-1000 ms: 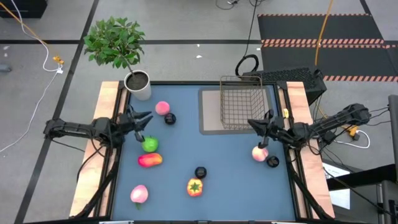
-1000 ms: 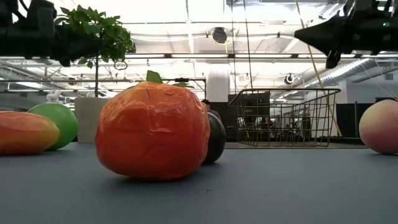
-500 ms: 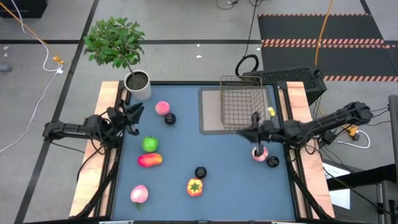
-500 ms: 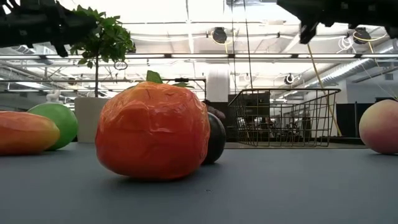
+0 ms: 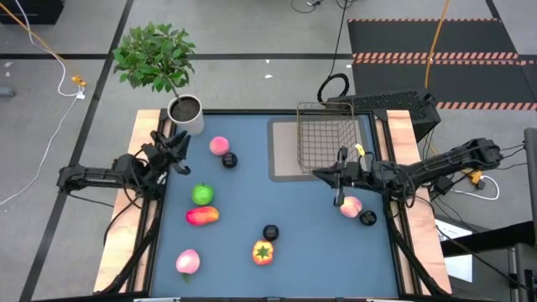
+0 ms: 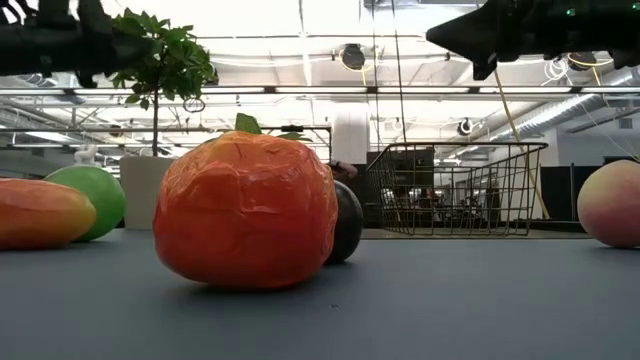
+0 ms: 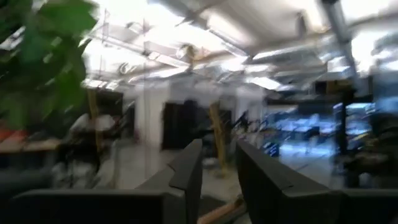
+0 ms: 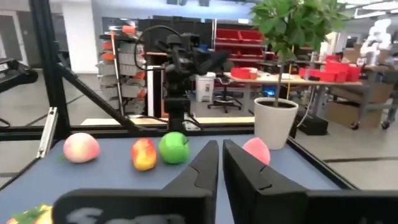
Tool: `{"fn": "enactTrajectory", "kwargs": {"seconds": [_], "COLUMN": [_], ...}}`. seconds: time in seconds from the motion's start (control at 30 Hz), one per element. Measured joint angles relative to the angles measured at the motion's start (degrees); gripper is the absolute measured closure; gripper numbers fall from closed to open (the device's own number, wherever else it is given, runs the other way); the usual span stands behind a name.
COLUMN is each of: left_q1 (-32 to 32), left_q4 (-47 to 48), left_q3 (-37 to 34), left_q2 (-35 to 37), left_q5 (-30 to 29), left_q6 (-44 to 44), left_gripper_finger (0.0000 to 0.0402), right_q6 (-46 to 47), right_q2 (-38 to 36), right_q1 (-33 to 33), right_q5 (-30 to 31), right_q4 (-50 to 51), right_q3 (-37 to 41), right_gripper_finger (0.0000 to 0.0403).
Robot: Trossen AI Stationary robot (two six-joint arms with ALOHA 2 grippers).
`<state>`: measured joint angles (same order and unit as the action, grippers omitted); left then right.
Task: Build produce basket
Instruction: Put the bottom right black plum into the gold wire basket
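Right gripper [image 5: 338,200] hangs above the table beside a pink peach [image 5: 351,206], fingers nearly together on nothing; left gripper [image 5: 178,143], narrowly parted and empty, waits near the white pot [image 5: 186,115]. Basket [image 5: 325,138] sits empty at the far side, produce scattered on the mat. You'd judge the peach light, smooth, prone to roll: take it across its widest middle.
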<state>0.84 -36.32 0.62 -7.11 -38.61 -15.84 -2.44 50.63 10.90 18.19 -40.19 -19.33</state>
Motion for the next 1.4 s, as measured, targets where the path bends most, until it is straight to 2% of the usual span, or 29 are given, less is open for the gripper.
{"fn": "enactTrajectory", "kwargs": {"seconds": [0.1, 0.17, 0.27, 0.37, 0.47, 0.57, 0.7, 0.8, 0.9, 1.07, 1.2, 1.3, 1.4], "left_q1": [-1.1, -2.0, -3.0, -3.5, -4.3, -4.9, -4.5, -4.5, -4.5, -4.5, -5.2, -6.8, -8.0], "left_q4": [0.2, -0.6, -4.0, -8.0, -7.1, -1.1, 10.1, 14.4, 11.4, 3.5, 2.4, 2.2, 3.5], "left_q3": [0.0, 0.0, 0.0, 0.0, 0.0, 0.0, 0.0, 0.0, 0.0, 0.0, 0.0, 0.0, 0.0], "left_q2": [0.0, 0.0, 0.0, 0.0, 0.0, 0.0, 0.0, 0.0, 0.0, 0.0, 0.0, 0.0, 0.0], "left_q5": [-3.2, -4.9, -5.0, -5.0, -5.0, -5.0, -3.0, -2.5, -2.5, -0.1, -0.6, -0.9, -0.9], "left_q6": [2.3, 2.2, 1.3, 1.1, -0.7, -0.7, 5.0, 8.8, 9.5, 4.9, 2.4, 0.5, 2.0], "left_gripper_finger": [0.0305, 0.0305, 0.0305, 0.0305, 0.0305, 0.0305, 0.0305, 0.0305, 0.0305, 0.0305, 0.0305, 0.0305, 0.0305], "right_q6": [0.3, 0.5, -4.8, -8.2, -7.4, -4.5, -2.7, -1.2, 0.0, -5.6, -5.8, -10.0, -2.9], "right_q2": [0.0, -0.1, 0.0, -1.0, -1.0, -0.1, 2.0, 3.8, 5.2, 5.1, 5.1, 5.2, 6.1], "right_q1": [0.4, 1.4, 3.1, 4.9, 6.3, 7.4, 8.9, 9.3, 9.9, 9.7, 9.6, 8.5, 6.6], "right_q5": [-0.9, -3.6, -6.3, -6.2, -3.1, 2.5, 3.0, 6.3, 7.3, 8.5, 18.5, 22.4, 19.6], "right_q4": [-4.2, -6.5, -12.4, -15.8, -13.9, -13.0, -10.4, -12.4, -14.4, -14.6, -14.4, -14.2, -14.4], "right_q3": [0.0, 0.0, 0.0, -0.1, -0.1, -0.1, -0.1, -0.1, -0.1, -0.1, 0.2, 0.2, 0.4], "right_gripper_finger": [0.0362, 0.0352, 0.0336, 0.0322, 0.0313, 0.0304, 0.0297, 0.0296, 0.0296, 0.0296, 0.0296, 0.0295, 0.0295]}}
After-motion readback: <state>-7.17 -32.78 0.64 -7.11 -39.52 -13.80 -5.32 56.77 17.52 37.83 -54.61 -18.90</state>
